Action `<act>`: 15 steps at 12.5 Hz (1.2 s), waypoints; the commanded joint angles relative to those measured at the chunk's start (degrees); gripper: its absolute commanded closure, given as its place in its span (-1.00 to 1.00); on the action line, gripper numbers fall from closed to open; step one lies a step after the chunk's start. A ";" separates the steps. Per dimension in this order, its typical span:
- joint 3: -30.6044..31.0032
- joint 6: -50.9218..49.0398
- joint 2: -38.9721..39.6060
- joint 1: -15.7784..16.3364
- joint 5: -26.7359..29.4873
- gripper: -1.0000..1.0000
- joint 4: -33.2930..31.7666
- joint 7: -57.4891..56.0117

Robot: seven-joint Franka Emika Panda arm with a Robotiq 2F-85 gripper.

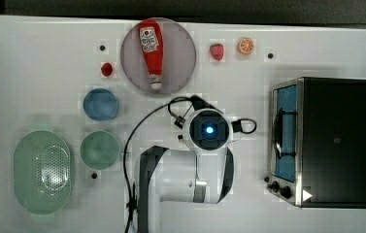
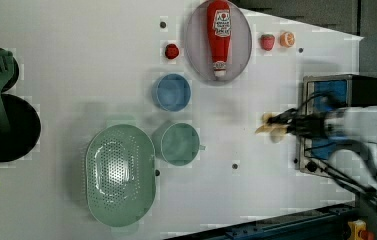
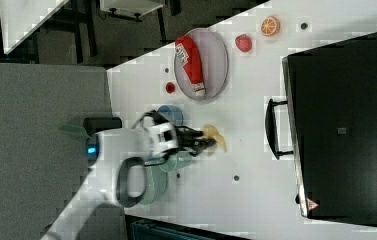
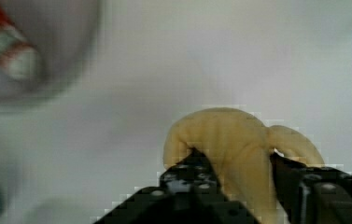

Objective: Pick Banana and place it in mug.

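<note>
The yellow banana [image 4: 239, 140] lies between my gripper's [image 4: 239, 175] two black fingers, which press on both of its sides. In the left view the banana [image 2: 271, 130] sticks out ahead of the gripper [image 2: 282, 125], right of the table's middle. In the right view the banana [image 3: 217, 136] shows beyond the gripper [image 3: 205, 141]. It no longer rests on the table. The pale mint-green mug [image 1: 100, 150] stands upright and empty left of my arm in the top view, its handle [image 2: 202, 147] pointing toward the banana in the left view.
A blue cup [image 1: 101, 104] stands beside the mug, and a green colander [image 1: 43, 172] lies on the top view's left. A ketchup bottle [image 1: 152, 51] lies on a grey plate [image 1: 180, 53]. A toaster oven [image 1: 326, 141] fills the top view's right. A strawberry [image 1: 217, 51] and orange slice [image 1: 246, 45] sit at the back.
</note>
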 commanded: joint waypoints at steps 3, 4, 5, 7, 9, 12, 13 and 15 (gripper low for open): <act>-0.14 -21.71 -12.36 0.54 -0.54 0.26 7.80 -0.57; 0.05 -25.07 -13.84 0.61 -0.54 0.26 9.47 -0.40; 0.54 -28.01 -15.03 0.81 -0.53 0.26 10.67 -0.32; 2.56 -31.74 -16.64 1.15 -0.09 0.26 11.94 2.11; 5.80 -32.61 -17.52 1.84 0.54 0.26 12.25 6.99; 12.44 -32.76 -16.99 3.11 0.88 0.26 12.17 17.75; 14.80 -32.73 -16.42 3.39 1.60 0.26 12.10 22.01; 19.16 -31.69 -14.50 3.67 4.78 0.26 12.08 27.08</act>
